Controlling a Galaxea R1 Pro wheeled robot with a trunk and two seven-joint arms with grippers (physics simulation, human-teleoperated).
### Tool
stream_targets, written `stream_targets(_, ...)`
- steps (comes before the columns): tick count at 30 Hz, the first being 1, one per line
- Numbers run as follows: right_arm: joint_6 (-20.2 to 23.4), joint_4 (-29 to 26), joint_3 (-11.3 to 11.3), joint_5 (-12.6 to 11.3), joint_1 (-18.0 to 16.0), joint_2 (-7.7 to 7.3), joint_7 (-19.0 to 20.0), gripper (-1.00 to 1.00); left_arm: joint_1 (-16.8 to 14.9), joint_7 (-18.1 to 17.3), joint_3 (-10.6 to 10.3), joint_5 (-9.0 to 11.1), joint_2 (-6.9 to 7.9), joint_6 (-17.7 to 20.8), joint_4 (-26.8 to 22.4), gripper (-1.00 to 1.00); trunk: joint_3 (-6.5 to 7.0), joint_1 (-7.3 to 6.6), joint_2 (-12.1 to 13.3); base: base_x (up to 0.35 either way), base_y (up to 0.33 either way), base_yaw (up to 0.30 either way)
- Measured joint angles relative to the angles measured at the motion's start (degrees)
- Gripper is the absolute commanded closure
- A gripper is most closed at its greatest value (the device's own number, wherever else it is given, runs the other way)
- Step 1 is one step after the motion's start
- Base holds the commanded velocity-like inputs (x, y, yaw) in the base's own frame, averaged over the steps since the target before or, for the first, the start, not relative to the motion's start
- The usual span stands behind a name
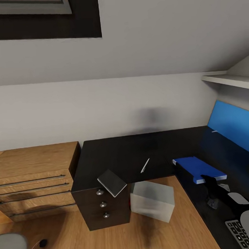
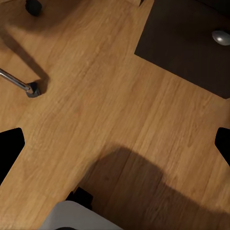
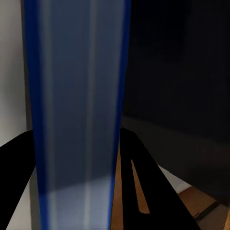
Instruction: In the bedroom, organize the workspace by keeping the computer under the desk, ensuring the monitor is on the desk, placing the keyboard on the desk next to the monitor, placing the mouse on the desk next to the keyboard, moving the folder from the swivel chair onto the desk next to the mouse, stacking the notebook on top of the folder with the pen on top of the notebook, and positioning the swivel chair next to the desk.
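Right fingers (image 3: pixel 81 182) are clamping the folder (image 1: pixel 199 168) edge-on, holding it over the worktop (image 1: pixel 122 157) for placing; left fingers (image 2: pixel 115 143) are hanging spread and empty above the floor; notebook (image 1: pixel 112 183) is overhanging the corner, pen (image 1: pixel 145 165) lying nearby.

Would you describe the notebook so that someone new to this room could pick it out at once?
Start at the glossy black desk and go to its corner above the three-drawer unit with round silver knobs. The notebook lies tilted there, overhanging the edge. It is small, dark grey with white page edges, unlike the thin white pen or the bright blue folder.
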Motion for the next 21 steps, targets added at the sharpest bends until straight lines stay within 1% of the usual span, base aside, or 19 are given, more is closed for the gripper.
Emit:
stream_targets(4, -1.0, 0.0, 0.0, 0.0, 0.0, 0.04, 0.0, 1.00, 0.0, 0.0, 0.0, 0.0, 0.00, 0.0, 0.0, -1.00, 0.00, 0.00, 0.0, 0.000, 0.000, 0.000)
stream_targets(10, -1.3, 0.0, 0.0, 0.0, 0.0, 0.07, -0.2, 1.00, 0.0, 0.0, 0.0, 0.0, 0.00, 0.0, 0.0, -1.00, 0.00, 0.00, 0.0, 0.000, 0.000, 0.000)
stream_targets(21, -1.3, 0.0, 0.0, 0.0, 0.0, 0.14, -0.3, 1.00, 0.0, 0.0, 0.0, 0.0, 0.00, 0.0, 0.0, -1.00, -1.97, 2.41, -4.4, 0.000, 0.000, 0.000)
